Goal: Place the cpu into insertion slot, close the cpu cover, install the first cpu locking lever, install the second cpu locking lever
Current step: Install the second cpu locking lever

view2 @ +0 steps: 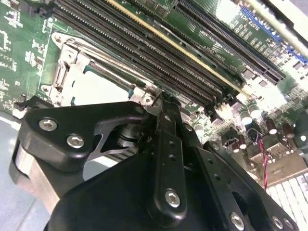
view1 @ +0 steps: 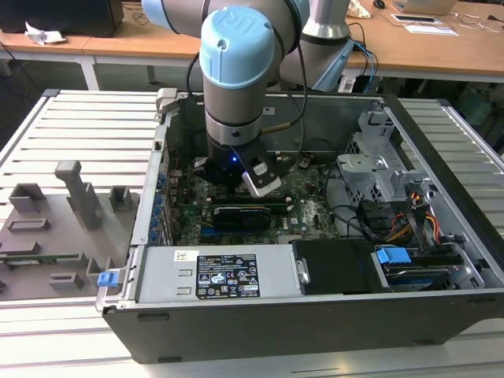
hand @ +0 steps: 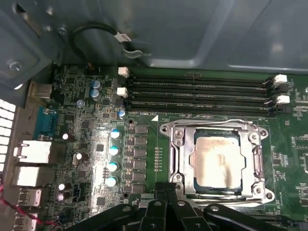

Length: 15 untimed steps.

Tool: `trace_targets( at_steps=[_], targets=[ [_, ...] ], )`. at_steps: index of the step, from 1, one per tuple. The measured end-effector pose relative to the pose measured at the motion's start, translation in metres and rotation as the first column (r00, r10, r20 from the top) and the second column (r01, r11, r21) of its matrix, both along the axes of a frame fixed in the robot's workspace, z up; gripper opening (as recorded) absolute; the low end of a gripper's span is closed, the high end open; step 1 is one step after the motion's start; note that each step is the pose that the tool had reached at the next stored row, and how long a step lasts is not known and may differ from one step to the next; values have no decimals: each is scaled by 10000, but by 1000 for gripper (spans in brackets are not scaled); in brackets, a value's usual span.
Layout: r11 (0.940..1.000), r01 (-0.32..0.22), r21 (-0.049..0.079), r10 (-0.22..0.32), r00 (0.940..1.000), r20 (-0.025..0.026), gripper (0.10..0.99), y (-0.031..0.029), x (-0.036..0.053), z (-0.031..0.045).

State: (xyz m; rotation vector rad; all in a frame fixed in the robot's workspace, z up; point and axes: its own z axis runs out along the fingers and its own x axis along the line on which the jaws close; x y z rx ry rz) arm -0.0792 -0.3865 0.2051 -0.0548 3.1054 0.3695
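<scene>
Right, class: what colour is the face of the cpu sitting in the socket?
Pale beige-silver, seen best in the first wrist view: the cpu.

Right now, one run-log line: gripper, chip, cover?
gripper: shut, holds nothing, at socket edge | pale square cpu: seated in the insertion slot | silvery metal frame cpu cover: closed over it

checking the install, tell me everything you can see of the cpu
The cpu is a flat square chip with a pale, silvery-beige metallic face. It lies flat in the insertion slot, framed by the closed cpu cover whose window shows its face. The pincer sits at the socket's edge, not touching the chip.
</scene>
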Motion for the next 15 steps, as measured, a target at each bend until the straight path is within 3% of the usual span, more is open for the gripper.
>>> trace_targets(
  at_steps=[9,15],
  targets=[
    [10000,0,-1,0,10000,0,106,0,0,165],
    [10000,0,-1,0,10000,0,106,0,0,181]
  ],
)
